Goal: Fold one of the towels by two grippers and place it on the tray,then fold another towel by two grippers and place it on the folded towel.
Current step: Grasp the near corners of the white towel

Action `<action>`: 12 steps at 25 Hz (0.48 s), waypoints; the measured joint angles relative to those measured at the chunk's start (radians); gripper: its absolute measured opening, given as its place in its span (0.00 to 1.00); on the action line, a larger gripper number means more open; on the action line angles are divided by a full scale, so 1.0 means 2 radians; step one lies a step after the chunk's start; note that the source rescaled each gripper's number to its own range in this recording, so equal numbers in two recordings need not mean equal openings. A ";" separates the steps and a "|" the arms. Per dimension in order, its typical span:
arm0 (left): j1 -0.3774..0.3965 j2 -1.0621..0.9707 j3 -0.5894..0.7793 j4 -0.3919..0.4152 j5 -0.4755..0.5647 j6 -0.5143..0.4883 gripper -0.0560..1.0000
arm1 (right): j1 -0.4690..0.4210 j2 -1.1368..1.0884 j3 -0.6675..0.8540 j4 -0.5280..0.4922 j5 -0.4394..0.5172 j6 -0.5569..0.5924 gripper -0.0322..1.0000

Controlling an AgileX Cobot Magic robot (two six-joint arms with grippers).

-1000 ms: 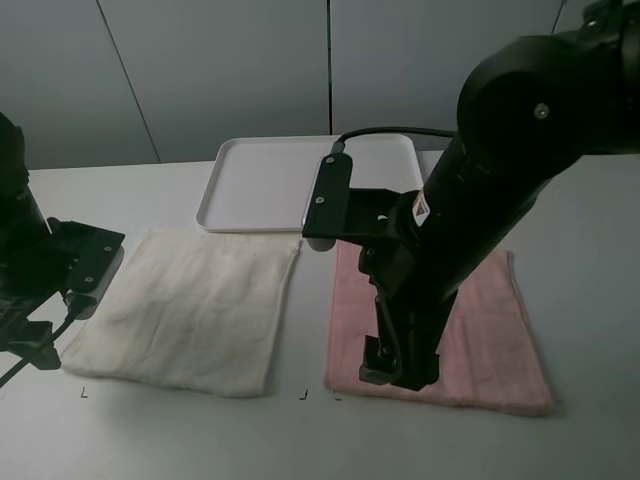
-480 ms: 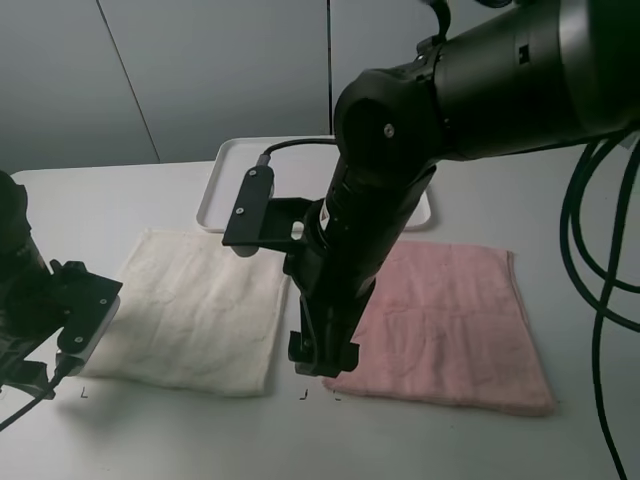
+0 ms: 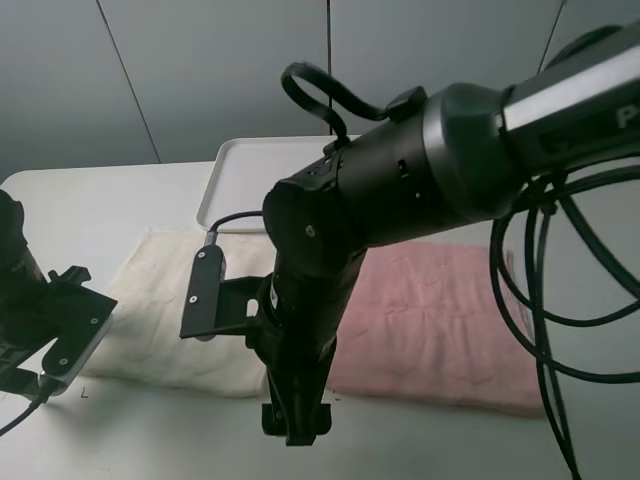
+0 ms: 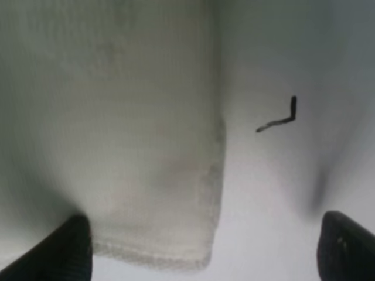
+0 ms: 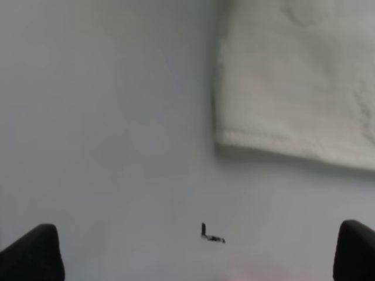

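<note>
A: How does the left gripper [image 4: 205, 250] stand?

B: It is released. Its two dark fingers [image 4: 67, 249] are spread wide and clasp nothing. One near corner of the white towel [image 4: 117, 134] lies flat on the table [image 4: 275, 193] between those fingers, closer to one of them than the other. A small L-shaped mark [image 4: 280, 120] is drawn on the table ahead of the gripper, just beside the towel's edge.

A: And the right gripper [image 3: 297, 422]?

B: It is released as well. Its wrist view shows the fingertips [image 5: 32, 252] far apart over bare table. The white towel's other near corner lies ahead of it, off toward one finger and apart from both. A second mark [image 5: 211, 234] sits just ahead, between the fingers.

A: Where do the task's things lie around that gripper, seen from above?

B: It hangs low, just in front of the gap between the two towels. The white towel spreads on its left-arm side. The pink towel [image 3: 440, 310] spreads on its other side. Both lie flat and unfolded. The tray [image 3: 250, 170] sits well beyond the gripper, behind the towels, partly hidden by the right arm [image 3: 400, 190].
</note>
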 joint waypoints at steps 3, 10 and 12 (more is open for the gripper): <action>0.000 0.005 0.000 0.002 -0.003 0.000 0.99 | 0.008 0.021 -0.025 0.001 0.000 0.008 1.00; -0.001 0.009 0.000 0.003 -0.003 0.000 0.99 | 0.010 0.056 -0.080 0.013 0.010 0.018 1.00; -0.001 0.009 0.000 0.003 -0.003 -0.001 0.99 | 0.010 0.067 -0.090 0.013 0.015 0.018 1.00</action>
